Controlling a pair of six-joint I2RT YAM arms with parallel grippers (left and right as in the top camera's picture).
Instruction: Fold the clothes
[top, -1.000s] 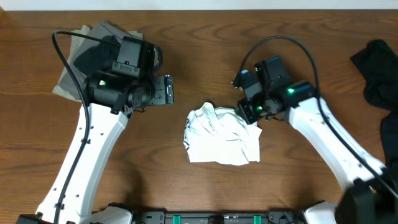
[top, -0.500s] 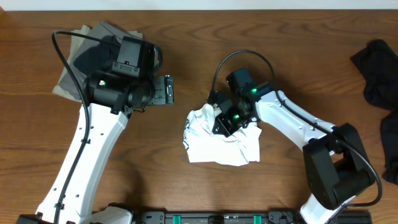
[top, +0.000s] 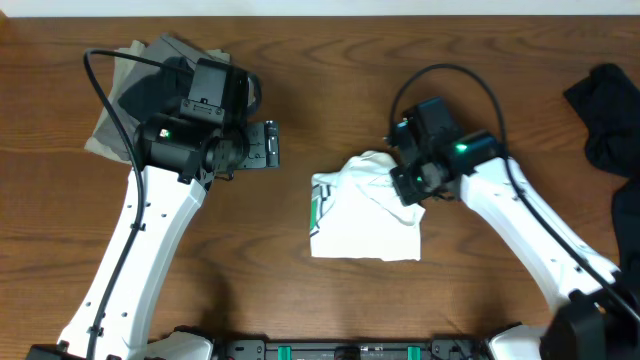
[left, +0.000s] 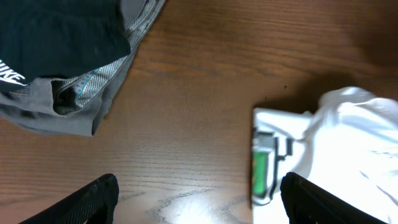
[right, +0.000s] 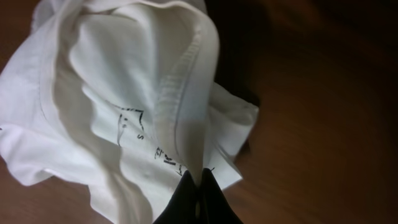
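Note:
The white T-shirt (top: 365, 225) lies bunched in the middle of the table, with a green and black print at its left edge (left: 264, 165). My right gripper (top: 408, 185) is at the shirt's upper right, shut on a ribbed fold of the cloth (right: 180, 93). In the right wrist view the fingers (right: 199, 183) pinch that fold and lift it off the wood. My left gripper (top: 272, 145) hovers open to the upper left of the shirt. Its two fingertips (left: 199, 186) stand wide apart over bare wood, with nothing between them.
A pile of grey and black garments (top: 130, 90) lies at the back left under my left arm; the black one carries a small white logo (left: 12, 71). Another black garment (top: 610, 110) lies at the right edge. The wooden table (top: 330, 90) shows around the shirt.
My right gripper reached left onto the shirt, shut on a fold, and drew back right with it. The shirt's left part turned over, showing the green print. The left arm stayed still.

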